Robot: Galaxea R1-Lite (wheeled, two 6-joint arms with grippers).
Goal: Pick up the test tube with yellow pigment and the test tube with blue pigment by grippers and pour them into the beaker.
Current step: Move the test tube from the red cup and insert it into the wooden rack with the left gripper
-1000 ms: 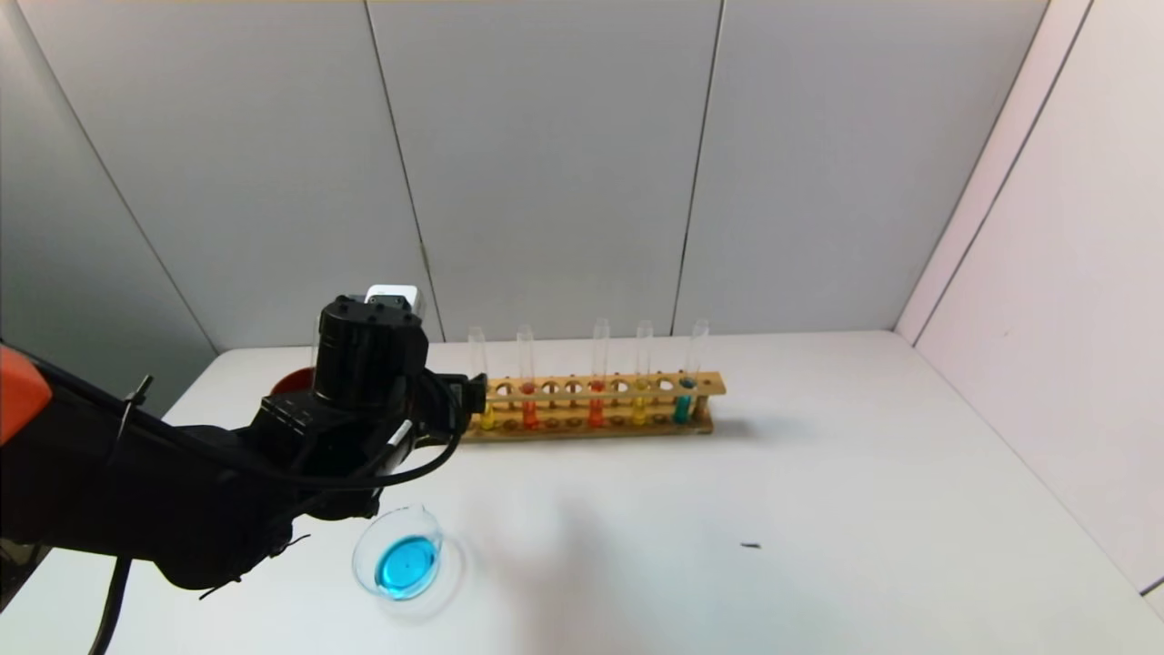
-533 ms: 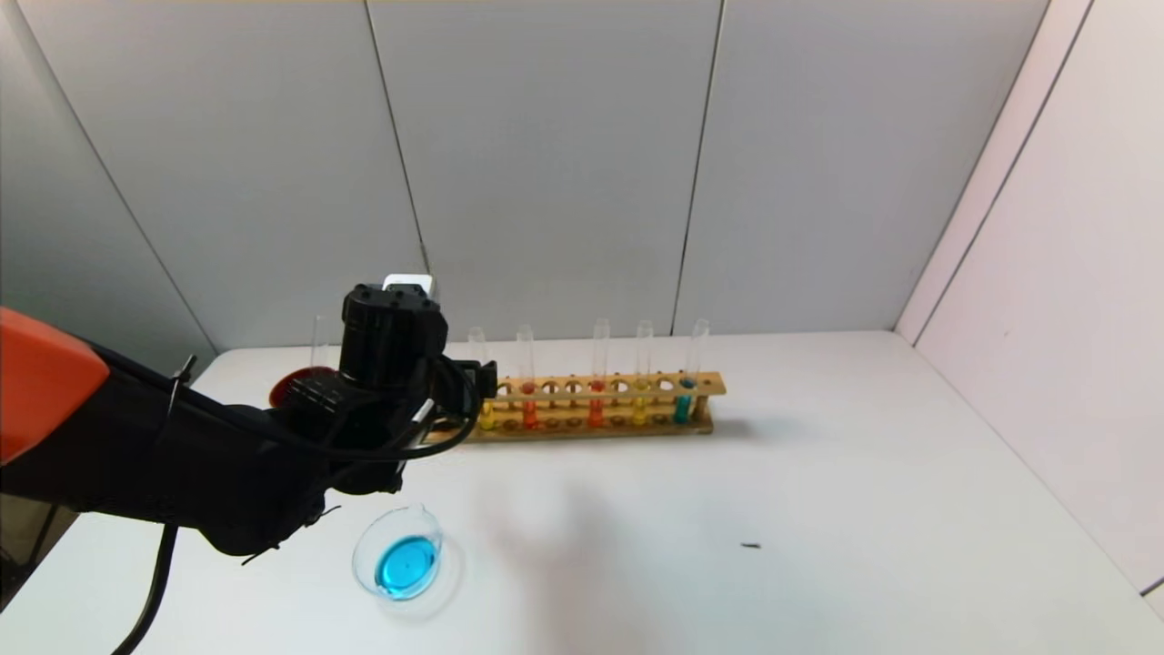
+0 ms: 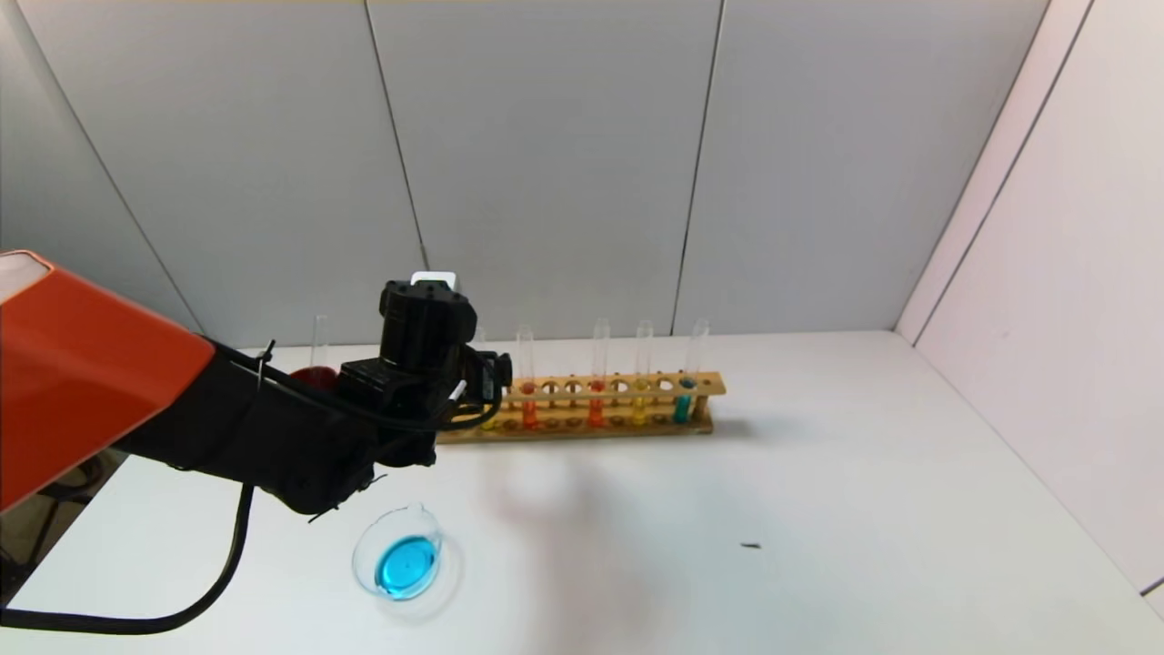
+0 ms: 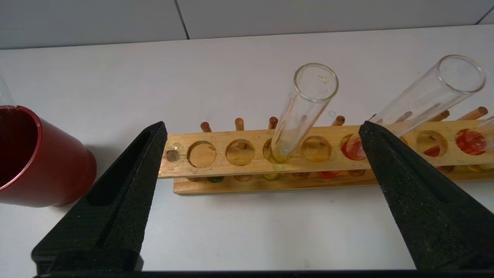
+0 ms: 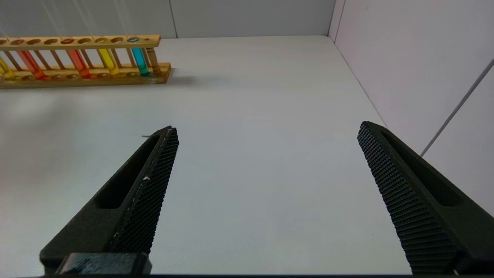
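My left gripper (image 4: 262,129) has matt black fingers (image 4: 127,185) with a fine, gritty, foam-like grain. My right gripper (image 5: 266,133) wears matt black pads (image 5: 154,185) with a moulded cross-hatch texture. The test tube rack (image 4: 247,154) is pale unvarnished wood, its grain plain, with round wooden dowels. The test tube with yellow pigment (image 4: 305,108) is smooth, clear, glossy glass. The cup (image 4: 34,158) is dark red with a satin sheen. The beaker (image 3: 397,552) is clear glass. The table (image 5: 247,100) is smooth, matt white. My arm's shell (image 3: 82,364) is glossy orange plastic.
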